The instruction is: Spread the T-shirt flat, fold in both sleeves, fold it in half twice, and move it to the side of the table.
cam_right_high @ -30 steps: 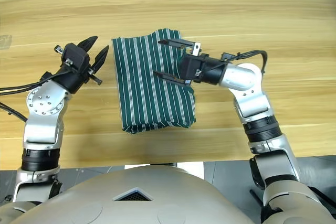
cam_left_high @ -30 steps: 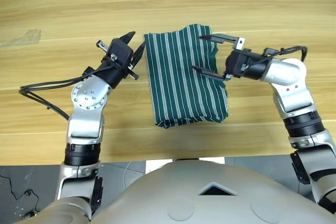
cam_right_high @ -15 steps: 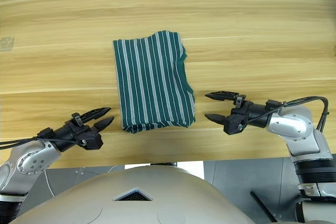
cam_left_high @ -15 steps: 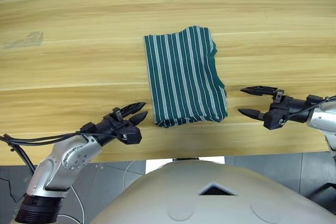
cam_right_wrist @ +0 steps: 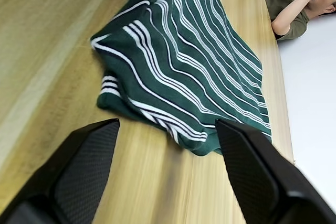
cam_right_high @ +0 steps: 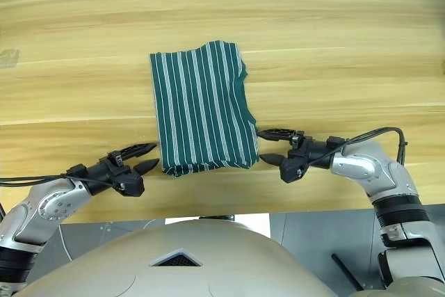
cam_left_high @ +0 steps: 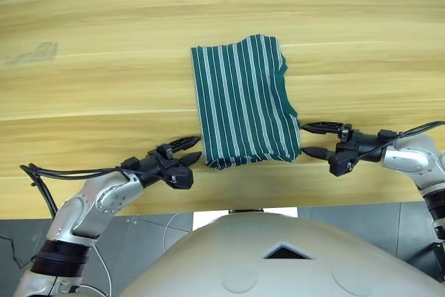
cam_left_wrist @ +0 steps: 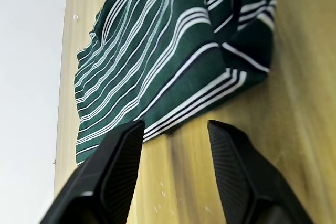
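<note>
The dark green white-striped fabric T-shirt (cam_left_high: 243,99) lies folded into a narrow rectangle on the light wooden tabletop (cam_left_high: 104,33), its near short edge close to the tabletop's near edge, roughly midway along it. The left tool (cam_left_high: 195,147) sits low just beside the shirt's near-left corner and the right tool (cam_left_high: 304,138) just beside its near-right corner, both with fingers spread and holding nothing. The cloth looks light, soft and limp, stacked in layers likely to slide or sag apart; the best hold is judged a pinch through all layers at both near corners.
</note>
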`<action>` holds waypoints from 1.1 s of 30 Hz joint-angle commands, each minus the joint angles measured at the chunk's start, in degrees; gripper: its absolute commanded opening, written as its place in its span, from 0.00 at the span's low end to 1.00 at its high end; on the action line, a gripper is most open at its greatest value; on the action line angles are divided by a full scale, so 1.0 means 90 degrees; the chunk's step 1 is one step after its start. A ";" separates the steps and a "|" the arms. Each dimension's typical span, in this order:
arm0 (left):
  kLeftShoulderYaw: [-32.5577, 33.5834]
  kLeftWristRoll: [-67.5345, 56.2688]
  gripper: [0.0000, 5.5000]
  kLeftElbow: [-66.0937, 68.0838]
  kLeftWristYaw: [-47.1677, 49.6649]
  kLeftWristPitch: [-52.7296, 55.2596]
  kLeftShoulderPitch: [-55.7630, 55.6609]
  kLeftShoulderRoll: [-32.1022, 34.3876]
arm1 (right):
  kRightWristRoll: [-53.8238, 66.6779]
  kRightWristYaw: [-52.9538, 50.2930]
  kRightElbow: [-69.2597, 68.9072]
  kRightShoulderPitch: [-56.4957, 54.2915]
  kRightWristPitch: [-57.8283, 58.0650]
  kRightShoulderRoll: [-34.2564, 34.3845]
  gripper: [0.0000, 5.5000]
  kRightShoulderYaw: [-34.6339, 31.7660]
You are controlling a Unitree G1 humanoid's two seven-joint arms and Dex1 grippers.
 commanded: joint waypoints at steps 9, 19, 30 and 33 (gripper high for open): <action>-0.0538 0.0102 0.41 0.0060 -0.0584 0.0006 -0.0068 0.0312 | 0.0116 0.0137 -0.0037 -0.0043 0.0295 -0.0082 0.57 0.0642; -0.0848 0.0199 0.26 0.0149 -0.0640 0.0096 -0.0288 0.0316 | 0.0242 0.0187 -0.0007 -0.0143 0.0344 -0.0161 0.24 0.0792; -0.0962 -0.0103 0.01 0.0045 -0.0840 0.0200 -0.0206 0.0398 | 0.0209 0.0208 0.0123 -0.0312 0.0418 -0.0059 0.00 0.0874; -0.0869 -0.0268 0.01 -0.0001 -0.0886 0.0247 -0.0212 0.0457 | 0.0650 0.0475 0.0045 -0.0327 0.0655 -0.0072 0.00 0.0954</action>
